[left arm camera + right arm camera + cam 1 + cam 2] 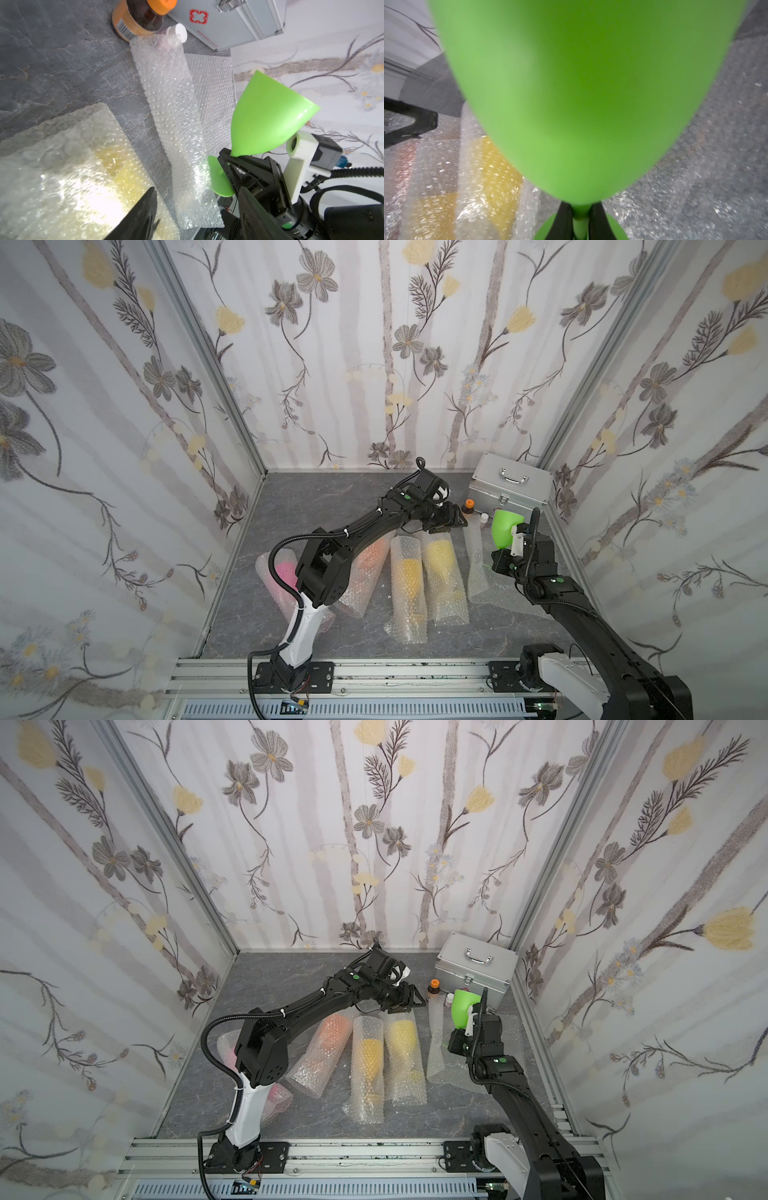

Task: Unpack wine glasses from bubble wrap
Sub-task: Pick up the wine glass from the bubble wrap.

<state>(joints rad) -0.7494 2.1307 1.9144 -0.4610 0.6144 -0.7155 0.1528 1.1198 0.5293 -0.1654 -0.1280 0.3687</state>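
Nearest, four rolled clear bubble wrap tubes (409, 593) lie on the grey worktop (316, 497), each wrapping a coloured goblet (436, 553). At 2 o'clock the right gripper (580, 222) clamps the lime green plastic goblet (505, 529) by its stem above a loose sheet (478, 585). Toward 1 o'clock, the left gripper (453, 521) hovers open.

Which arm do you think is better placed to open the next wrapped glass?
Left, probably: the left gripper hovers open by the yellow-filled roll; the right gripper holds the green goblet by its stem.
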